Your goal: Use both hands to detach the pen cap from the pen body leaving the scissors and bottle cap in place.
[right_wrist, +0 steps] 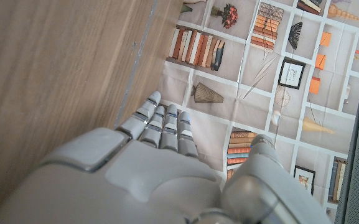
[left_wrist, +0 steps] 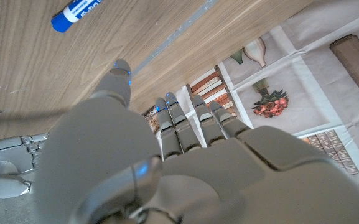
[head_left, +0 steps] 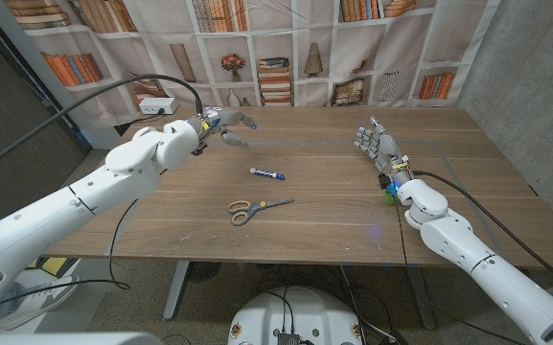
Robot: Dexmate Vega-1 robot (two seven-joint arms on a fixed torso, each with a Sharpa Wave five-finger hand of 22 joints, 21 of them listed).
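Note:
The pen (head_left: pixel 267 173), white with a blue cap, lies near the table's middle; its blue end (left_wrist: pixel 76 11) also appears in the left wrist view. Just in front of it lie the scissors (head_left: pixel 257 208), with yellow and grey handles. A small green bottle cap (head_left: pixel 389 198) sits right beside my right wrist, partly hidden by it. My left hand (head_left: pixel 220 126) (left_wrist: pixel 167 162) hovers over the back of the table, just left of the middle, fingers apart and holding nothing. My right hand (head_left: pixel 377 144) (right_wrist: pixel 160 162) stands on the right with straight fingers, also holding nothing. Both hands are well away from the pen.
A bookshelf-print backdrop (head_left: pixel 286 48) hangs behind the wooden table (head_left: pixel 334 225). A black cable (head_left: pixel 84 105) arcs over my left arm, and another (head_left: pixel 487 206) runs along my right forearm. A white power strip (head_left: pixel 156 105) sits at the back left.

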